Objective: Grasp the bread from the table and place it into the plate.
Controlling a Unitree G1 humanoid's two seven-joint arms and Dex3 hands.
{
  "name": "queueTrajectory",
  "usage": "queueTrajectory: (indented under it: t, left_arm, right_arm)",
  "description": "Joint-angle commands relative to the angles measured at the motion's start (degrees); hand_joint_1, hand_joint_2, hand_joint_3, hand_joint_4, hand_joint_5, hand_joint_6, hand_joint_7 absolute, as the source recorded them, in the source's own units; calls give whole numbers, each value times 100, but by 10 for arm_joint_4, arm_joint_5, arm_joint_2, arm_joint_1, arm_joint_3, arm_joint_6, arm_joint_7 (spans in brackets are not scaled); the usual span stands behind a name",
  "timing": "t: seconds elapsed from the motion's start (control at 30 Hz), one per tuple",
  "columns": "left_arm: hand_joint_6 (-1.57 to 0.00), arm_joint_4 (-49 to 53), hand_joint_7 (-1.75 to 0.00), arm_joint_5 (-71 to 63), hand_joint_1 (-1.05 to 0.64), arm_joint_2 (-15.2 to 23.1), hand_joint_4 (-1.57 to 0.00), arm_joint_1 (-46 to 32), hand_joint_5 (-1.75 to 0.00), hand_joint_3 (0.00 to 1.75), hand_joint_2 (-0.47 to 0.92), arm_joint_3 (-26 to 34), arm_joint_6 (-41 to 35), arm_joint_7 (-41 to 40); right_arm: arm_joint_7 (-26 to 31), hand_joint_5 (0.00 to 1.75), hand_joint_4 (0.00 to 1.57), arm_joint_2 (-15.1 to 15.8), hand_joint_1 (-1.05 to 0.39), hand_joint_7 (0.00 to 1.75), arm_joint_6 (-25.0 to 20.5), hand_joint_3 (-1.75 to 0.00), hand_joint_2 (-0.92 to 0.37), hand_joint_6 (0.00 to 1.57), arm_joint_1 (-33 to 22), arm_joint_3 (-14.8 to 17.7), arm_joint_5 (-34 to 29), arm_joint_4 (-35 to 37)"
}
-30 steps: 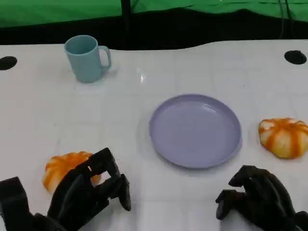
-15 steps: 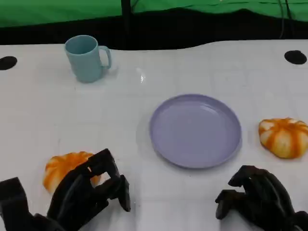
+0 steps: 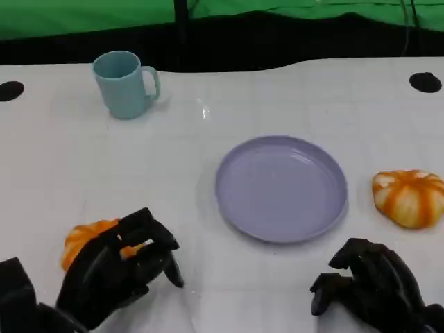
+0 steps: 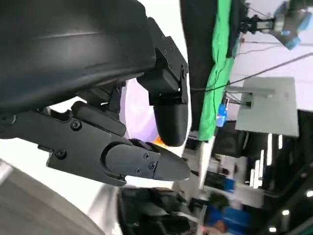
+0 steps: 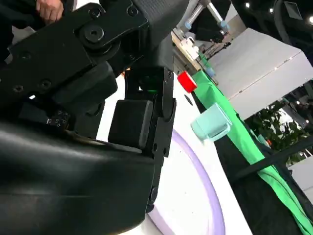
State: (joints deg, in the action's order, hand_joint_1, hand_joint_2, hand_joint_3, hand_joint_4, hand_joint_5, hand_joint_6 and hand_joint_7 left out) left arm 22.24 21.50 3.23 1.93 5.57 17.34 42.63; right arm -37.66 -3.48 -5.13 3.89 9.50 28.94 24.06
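Note:
An orange, pumpkin-shaped bread (image 3: 78, 239) lies near the table's front left. My left hand (image 3: 114, 274) reaches over its right side, fingers slightly spread and arched across it; I cannot tell whether they touch it. A second orange bread (image 3: 409, 198) lies at the right edge, beside the lavender plate (image 3: 281, 187), which has nothing on it. My right hand (image 3: 371, 288) rests at the front right, fingers loosely curved and holding nothing. In the left wrist view the fingers (image 4: 146, 164) stand apart in front of the plate (image 4: 134, 112).
A light blue mug (image 3: 125, 83) stands at the back left. Black holes (image 3: 425, 82) mark the table's far corners, and a green backdrop lies behind. The right wrist view shows the mug (image 5: 211, 122), the plate's rim (image 5: 195, 196) and a person's hand (image 5: 49, 7).
My left hand has turned slightly and opened a little, its fingers now arching over the left bread. The right hand, plate, mug and right bread have not moved.

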Motion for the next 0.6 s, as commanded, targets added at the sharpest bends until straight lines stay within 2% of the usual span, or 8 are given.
queueTrajectory:
  t: [0.03, 0.1, 0.23, 0.4, 0.43, 0.5, 0.53, 0.6]
  left_arm:
    - [-59, -1, -74, -66, -63, 32, -49, 8, -141, 28, 92, -10, 66, -21]
    - [-59, -5, -71, -95, -63, 47, -49, 10, -139, 28, 92, -14, 89, -31]
    - [-59, -29, -32, -146, -64, 79, -49, 11, -106, 21, 92, -21, 108, -57]
    - [-61, -34, -27, -147, -64, 86, -49, 9, -102, 20, 92, -29, 106, -68]
    - [-61, -76, -26, -215, -64, 114, -49, 2, -102, 20, 92, -24, 113, -102]
    - [-51, -149, -15, -326, -67, 158, -38, -10, -86, 16, 92, -15, 110, -152]
    - [-48, -176, -8, -363, -70, 173, -38, -16, -69, 15, 92, -14, 102, -168]
    - [-47, -199, -4, -388, -71, 183, -40, -22, -57, 14, 92, -19, 85, -184]
  right_arm:
    - [3, 73, 157, 8, -105, 36, 0, 0, -72, 157, 5, 5, 0, -1]
    - [0, 74, 157, 8, -105, 36, 2, 0, -72, 157, 4, 6, 1, 0]
    - [0, 73, 157, 7, -104, 37, 4, 0, -72, 157, 3, 6, 1, 0]
    - [0, 74, 157, 7, -104, 38, 3, 0, -72, 157, 3, 6, 1, 0]
    - [2, 74, 157, 6, -104, 38, 1, 0, -72, 157, 1, 6, 2, -4]
    - [2, 73, 157, 5, -104, 36, -3, 0, -72, 157, -2, 6, 4, -9]
    - [0, 72, 157, 5, -103, 34, -5, 0, -72, 157, -3, 6, 6, -10]
    - [-1, 71, 157, 5, -103, 33, -6, 0, -71, 157, -4, 6, 7, -11]
